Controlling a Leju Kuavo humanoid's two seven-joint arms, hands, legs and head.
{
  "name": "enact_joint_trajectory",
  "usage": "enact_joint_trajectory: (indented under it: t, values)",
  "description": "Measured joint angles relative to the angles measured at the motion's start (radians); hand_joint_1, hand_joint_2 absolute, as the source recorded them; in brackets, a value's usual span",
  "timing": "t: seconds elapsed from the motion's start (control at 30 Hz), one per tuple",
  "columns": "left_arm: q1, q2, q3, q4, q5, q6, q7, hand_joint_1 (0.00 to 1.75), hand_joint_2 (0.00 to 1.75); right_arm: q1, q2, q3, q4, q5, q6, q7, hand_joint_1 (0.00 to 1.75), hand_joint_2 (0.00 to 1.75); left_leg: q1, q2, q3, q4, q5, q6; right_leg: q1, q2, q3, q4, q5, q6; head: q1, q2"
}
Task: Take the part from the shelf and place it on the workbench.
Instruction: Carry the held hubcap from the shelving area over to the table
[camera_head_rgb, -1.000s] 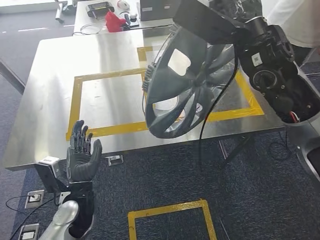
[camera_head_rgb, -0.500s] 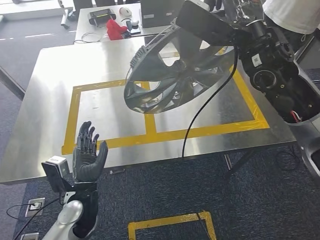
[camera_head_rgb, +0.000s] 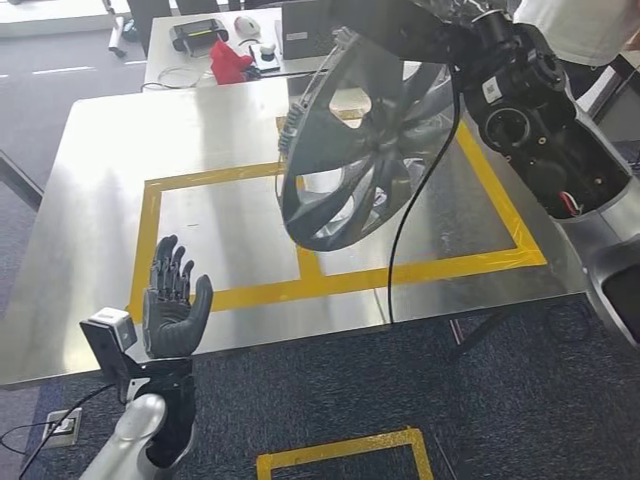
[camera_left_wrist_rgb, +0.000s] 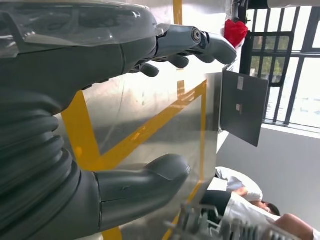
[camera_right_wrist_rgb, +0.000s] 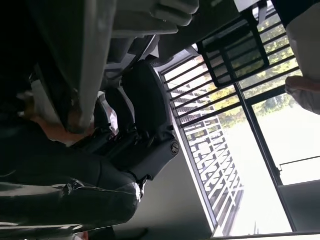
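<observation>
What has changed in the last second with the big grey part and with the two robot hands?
The grey wheel-like part, carried by the right arm, tipped flatter over the table and then tilted up again; it remains in the air above the yellow tape. The left robot hand stays open, fingers up, at the table's near edge. The camera shifted slightly.

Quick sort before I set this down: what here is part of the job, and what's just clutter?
Job:
- grey spoked wheel part, carried by the right robot hand
- steel workbench with yellow tape boxes
- left robot hand, holding nothing

Clutter:
- red cloth on the far desk
- black device beside it
</observation>
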Motion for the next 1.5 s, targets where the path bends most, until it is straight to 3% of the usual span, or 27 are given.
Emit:
enact_joint_trajectory:
  t: [0.23,0.63,1.0,1.5]
  values:
    - [0.004,-0.006,0.0,0.011,-0.002,0.001,-0.007,0.0,1.75,-0.016,0.033,0.034,0.072,-0.004,0.002,-0.01,1.75,1.75,-0.001,-0.01,-0.004,0.003,-0.002,0.009,0.0,-0.011,0.005,-0.013,0.002,0.005,0.014,0.0]
    - [0.007,-0.006,0.0,0.014,-0.002,0.023,0.0,0.0,1.75,-0.028,0.075,0.057,0.135,0.038,-0.096,-0.025,1.75,1.75,0.002,-0.009,-0.003,0.002,0.001,0.015,0.003,-0.01,0.005,-0.014,0.005,0.01,0.01,0.0]
    - [0.012,-0.004,0.0,0.014,0.005,0.027,0.0,0.0,1.75,0.017,0.085,0.088,0.181,-0.049,0.072,-0.062,1.75,1.75,0.004,-0.009,-0.003,0.001,0.002,0.014,0.004,-0.009,0.005,-0.014,0.005,0.01,0.009,0.0]
    - [0.018,-0.002,0.0,0.014,-0.01,0.007,0.0,0.0,1.75,0.033,0.089,0.102,0.253,-0.007,0.009,-0.026,1.75,1.75,0.004,-0.009,-0.003,0.001,0.002,0.014,0.005,-0.01,0.005,-0.014,0.005,0.01,0.009,0.0]
